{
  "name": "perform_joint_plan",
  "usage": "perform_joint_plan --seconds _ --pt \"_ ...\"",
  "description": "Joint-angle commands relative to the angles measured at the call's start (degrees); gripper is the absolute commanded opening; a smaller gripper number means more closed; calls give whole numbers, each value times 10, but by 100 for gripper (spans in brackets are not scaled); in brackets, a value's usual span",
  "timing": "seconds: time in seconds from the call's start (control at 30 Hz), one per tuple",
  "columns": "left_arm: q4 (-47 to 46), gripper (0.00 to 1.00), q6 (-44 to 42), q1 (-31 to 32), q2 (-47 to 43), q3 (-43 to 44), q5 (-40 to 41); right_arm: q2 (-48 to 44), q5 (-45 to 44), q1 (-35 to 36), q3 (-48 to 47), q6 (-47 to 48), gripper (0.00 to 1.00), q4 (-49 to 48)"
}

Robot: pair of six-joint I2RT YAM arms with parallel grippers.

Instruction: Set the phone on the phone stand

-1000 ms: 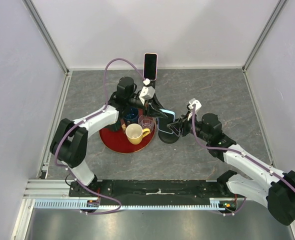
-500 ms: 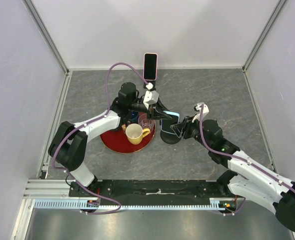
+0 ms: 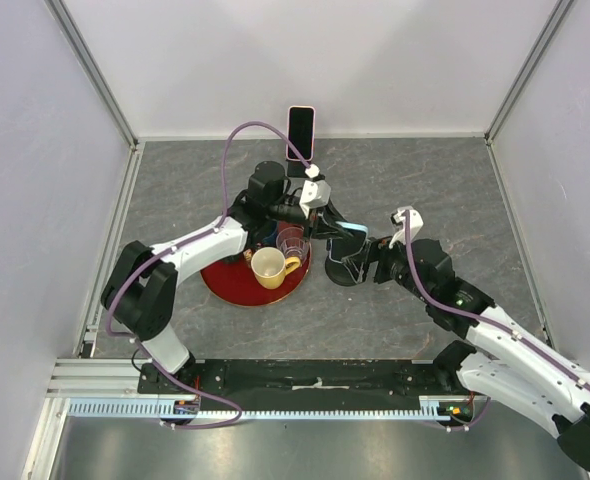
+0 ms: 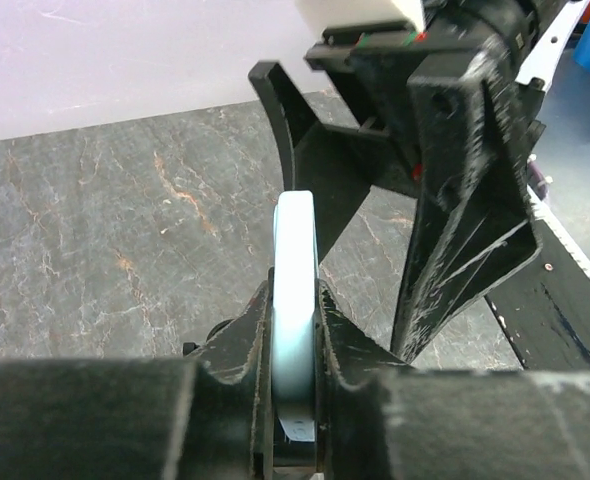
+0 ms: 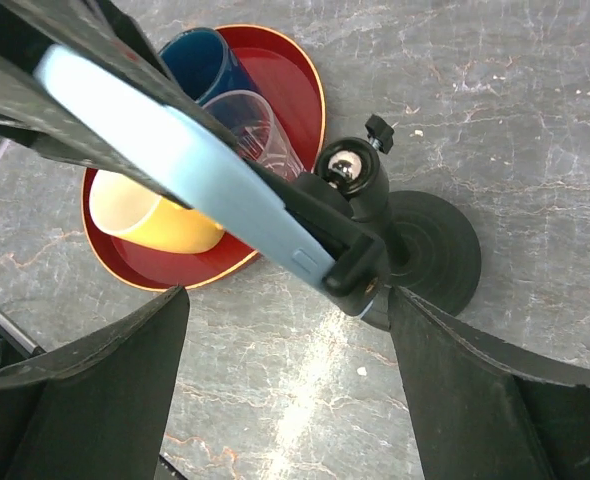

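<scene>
Grey marbled bench [image 3: 435, 180], pale walls [image 3: 375, 60] on three sides, metal rail [image 3: 315, 385] along the near edge. Bare grey surface shows toward the far right corner, along the right edge and in the far left corner. Everything else crowds the middle. Both arms meet there, wrists close, with little gap between them.

Left gripper [image 4: 295, 305] is clamped on the pale blue phone [image 5: 190, 160], one finger on each face. Phone is tilted, just right of the bench middle, its lower end down at the cradle of the black phone stand [image 5: 430, 250]. Cannot tell if it is fully seated. Right gripper [image 5: 287, 300] is spread wide and holds nothing. Its fingers [image 5: 85, 385] sit either side of the stand, apart from it.

Top view only: a second phone [image 3: 300, 132], pink-edged, upright at the middle of the far edge. Its support is too small to tell. This view also shows the stand's round base just beside the red tray [image 3: 225, 280], on its right, not touching.

Left wrist view: phone seen edge-on between the pads, with the right gripper's open fingers facing it. Tray is out of frame here.

Right wrist view: stand's shiny ball joint [image 5: 347, 168], the phone's long side, and the tray with its cups behind.

Counts:
- two phones
- one stand
- one tray
- three cups on the tray: yellow cup [image 3: 268, 267], blue cup [image 5: 205, 60], clear glass [image 3: 293, 243]
- two arms
</scene>
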State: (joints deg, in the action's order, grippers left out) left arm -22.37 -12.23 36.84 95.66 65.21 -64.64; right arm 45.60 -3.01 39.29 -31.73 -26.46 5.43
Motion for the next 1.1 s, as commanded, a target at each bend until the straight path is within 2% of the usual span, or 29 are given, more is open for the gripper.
perform_joint_plan --seconds 0.0,0.1,0.2,0.27,0.3,0.37,0.5,0.57,0.67,0.8,0.83,1.0,1.07 --pt "68 24 -48 -2 34 25 72 -22 -6 3 -61 3 88 66" --pt "94 43 -43 -4 41 46 71 -32 -30 3 -76 3 88 97" --pt "95 53 -21 -11 38 50 58 -41 -45 3 -90 6 89 114" --pt "89 67 -10 -20 30 51 27 -41 -57 3 -101 12 89 131" --pt "72 80 5 -23 26 48 18 -39 -59 2 -113 16 89 137" --pt "45 88 19 -29 5 27 14 -29 -67 3 -124 21 89 150" --pt "13 91 35 -39 -35 -3 15 -9 -59 4 -151 20 89 161" --pt "-1 91 42 -48 -58 -17 14 0 -61 10 -159 16 98 160" --pt "-64 92 83 -74 -85 -53 1 11 -76 30 -175 4 98 161" --pt "-136 92 139 -107 -144 -114 27 52 -190 83 -217 -59 98 200" --pt "-142 91 140 -115 -152 -121 35 62 -204 90 -228 -99 98 229" --pt "-152 89 135 -127 -198 -161 174 151 -304 135 -326 -213 98 353" --pt "-159 88 131 -128 -216 -171 235 176 -343 155 -361 -241 98 372"
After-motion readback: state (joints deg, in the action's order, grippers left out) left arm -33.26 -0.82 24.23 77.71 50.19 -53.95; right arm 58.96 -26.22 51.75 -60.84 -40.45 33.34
